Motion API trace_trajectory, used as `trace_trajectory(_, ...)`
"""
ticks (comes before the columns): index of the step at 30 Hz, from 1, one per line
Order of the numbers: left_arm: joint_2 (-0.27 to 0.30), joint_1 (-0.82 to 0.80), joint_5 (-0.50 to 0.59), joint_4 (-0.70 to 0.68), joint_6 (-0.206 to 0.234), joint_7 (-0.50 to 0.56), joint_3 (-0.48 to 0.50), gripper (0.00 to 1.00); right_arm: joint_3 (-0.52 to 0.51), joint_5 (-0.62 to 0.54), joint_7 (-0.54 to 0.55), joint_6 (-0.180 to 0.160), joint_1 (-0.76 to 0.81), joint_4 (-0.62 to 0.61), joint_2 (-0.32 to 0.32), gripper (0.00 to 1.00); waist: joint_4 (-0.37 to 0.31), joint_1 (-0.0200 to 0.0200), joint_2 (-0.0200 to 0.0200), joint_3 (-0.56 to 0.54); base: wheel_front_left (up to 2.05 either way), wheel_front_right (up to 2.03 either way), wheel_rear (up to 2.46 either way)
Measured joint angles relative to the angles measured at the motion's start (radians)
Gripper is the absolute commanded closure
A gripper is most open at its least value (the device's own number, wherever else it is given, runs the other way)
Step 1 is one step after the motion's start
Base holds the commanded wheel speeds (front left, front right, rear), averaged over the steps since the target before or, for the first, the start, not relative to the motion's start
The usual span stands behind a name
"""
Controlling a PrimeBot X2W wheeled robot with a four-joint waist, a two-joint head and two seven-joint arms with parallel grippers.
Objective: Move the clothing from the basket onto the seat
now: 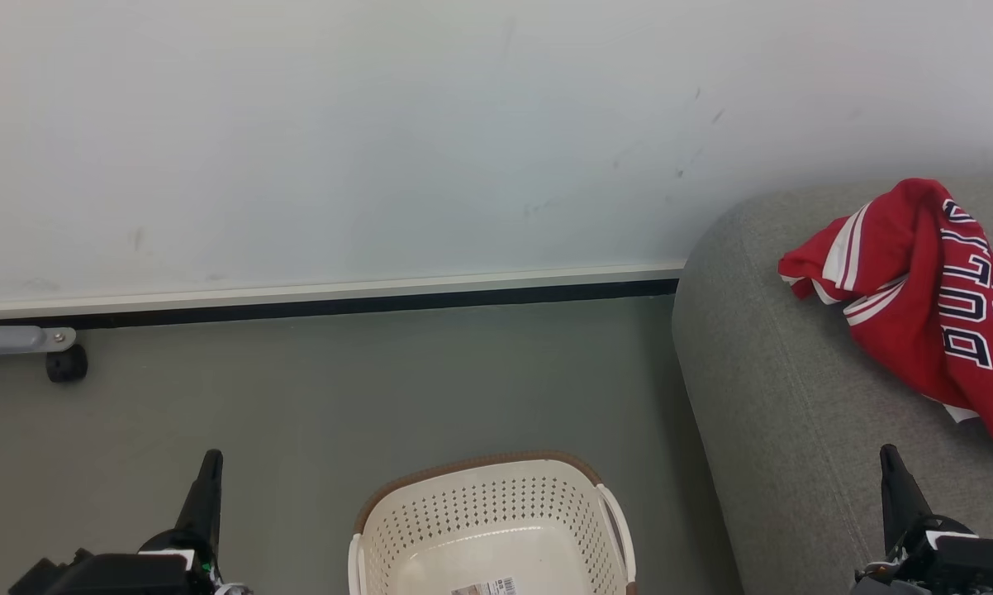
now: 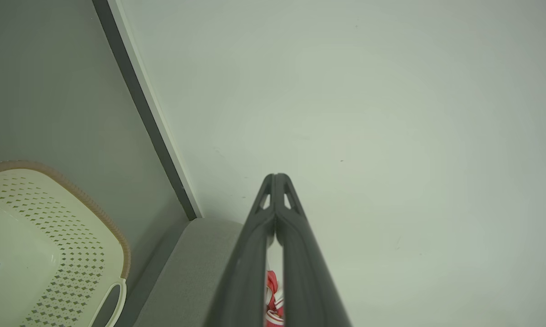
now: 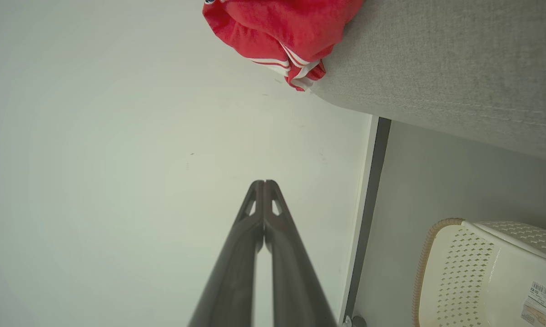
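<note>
left gripper (image 1: 211, 459): fingers pressed together, nothing held, hung over the floor (image 1: 339, 397) at lower left
basket (image 1: 472, 508): sat on the floor between the grippers, barcode sticker (image 1: 486, 587) seen on its bottom
sofa (image 1: 753, 388): found just right of the basket
red jersey (image 1: 901, 314): seen crumpled on the sofa
right gripper (image 1: 890, 456): fingers shut tight too, nothing gripped, over the sofa's front

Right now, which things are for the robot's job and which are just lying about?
For the job:
- red jersey, lying on the grey sofa
- cream laundry basket, on the floor

Just there:
- black caster wheel
- white baseboard
- barcode sticker inside the basket
</note>
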Motion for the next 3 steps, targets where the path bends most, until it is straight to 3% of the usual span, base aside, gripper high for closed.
trace_trajectory(3, 0.0, 0.0, 0.0, 0.0, 0.0, 0.0, 0.0, 1.0, 0.0, 0.0, 0.0, 0.0, 0.0, 0.0, 0.0, 1.0, 0.0, 0.0, 0.0, 0.0, 0.0, 0.0, 0.0)
